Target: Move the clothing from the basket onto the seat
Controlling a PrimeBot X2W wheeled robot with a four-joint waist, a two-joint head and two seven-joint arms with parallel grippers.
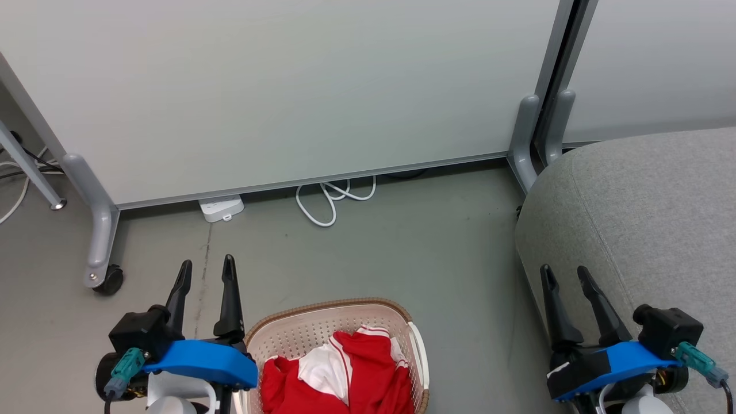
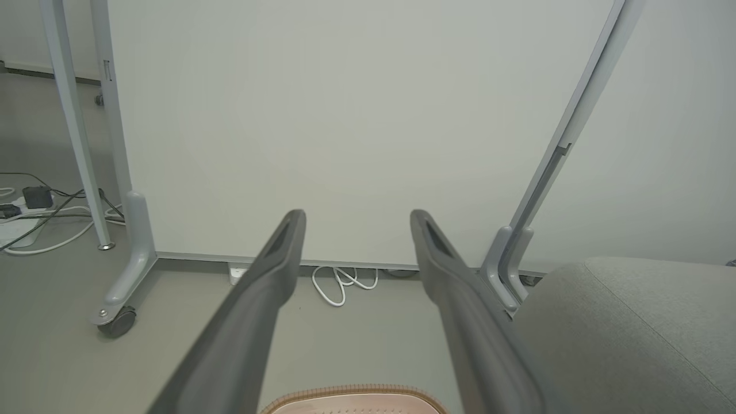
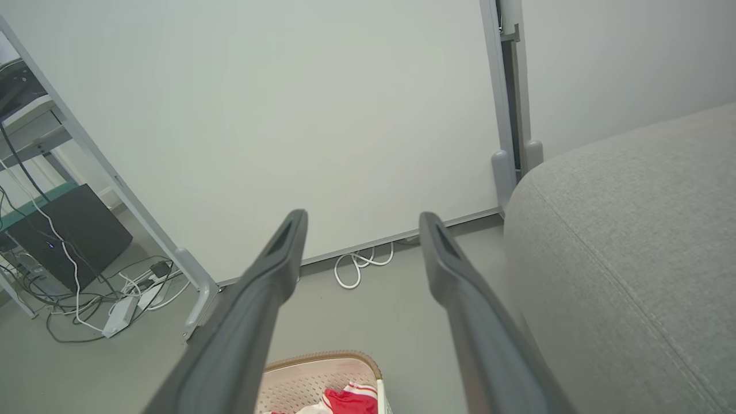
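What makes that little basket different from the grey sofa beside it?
The basket is cream perforated plastic with a brown rim; the sofa is grey woven fabric. The basket is far smaller than the sofa. The basket is an open tub holding red-and-white clothing; the sofa is a padded block. Both stand on the grey floor and have rounded edges.

Red-and-white clothing (image 1: 351,374), cream perforated basket (image 1: 305,330), grey woven seat (image 1: 644,218)

I saw the grey floor (image 1: 374,253) holding the basket (image 1: 333,303), the seat (image 1: 632,230), a white cord (image 1: 333,198) and a plug box (image 1: 220,208)
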